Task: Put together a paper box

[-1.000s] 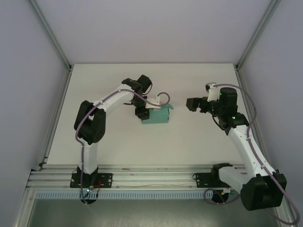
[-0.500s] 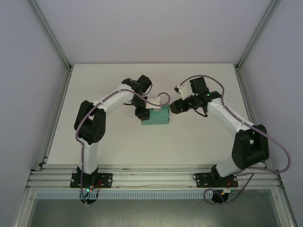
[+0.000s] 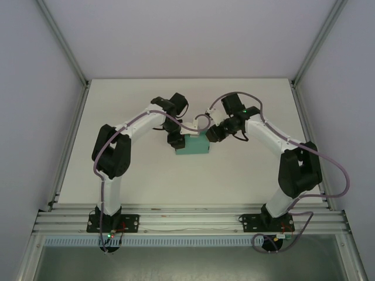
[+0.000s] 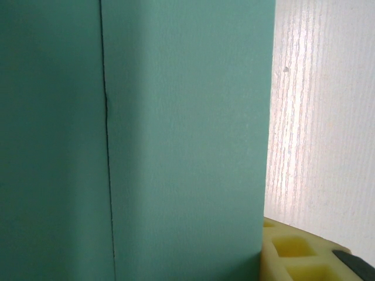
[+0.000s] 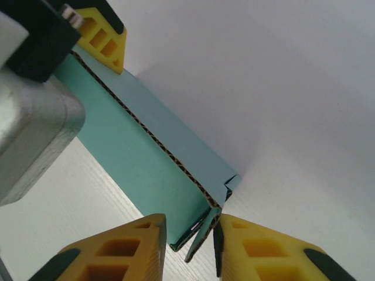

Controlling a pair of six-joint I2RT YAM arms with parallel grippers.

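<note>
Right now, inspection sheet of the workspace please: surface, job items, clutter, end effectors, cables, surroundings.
Surface: white table, flat.
Job's things: teal paper box mid-table between the two arms; corrugated edge exposed, end flaps not tucked.
Clutter: nothing seen.
End effectors: left end effector clamped on the box's left end; right end effector straddles the loose end flaps, and whether it grips them cannot be told.
Cables: purple cable loops just above the box; second cable hangs off the right arm's elbow.
Surroundings: white walls, metal frame posts, slotted rail at the near edge.
</note>
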